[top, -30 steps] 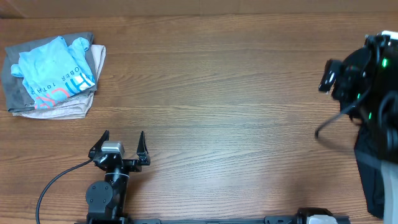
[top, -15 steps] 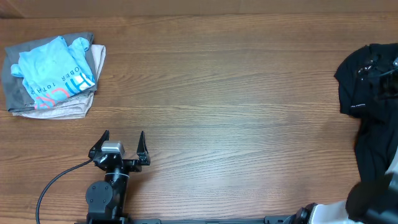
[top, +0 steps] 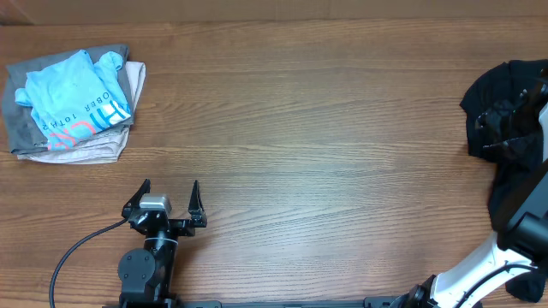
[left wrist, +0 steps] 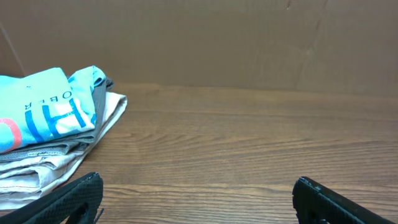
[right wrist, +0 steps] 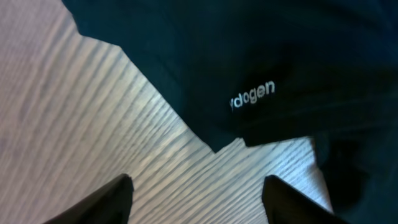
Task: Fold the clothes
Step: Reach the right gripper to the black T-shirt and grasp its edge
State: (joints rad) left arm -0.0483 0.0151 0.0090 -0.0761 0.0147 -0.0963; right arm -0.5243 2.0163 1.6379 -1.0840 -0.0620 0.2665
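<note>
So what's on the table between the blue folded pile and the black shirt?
Nothing. In the overhead view, only bare wooden table stretches from the folded pile to the black shirt.

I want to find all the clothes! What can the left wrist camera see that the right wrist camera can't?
Only the left wrist view shows the folded pile, light blue shirt on top, and a brown wall behind. Only the right wrist view shows the black T-shirt with small white lettering. Both show the wooden table, plus their own fingers spread apart: left gripper, right gripper.
</note>
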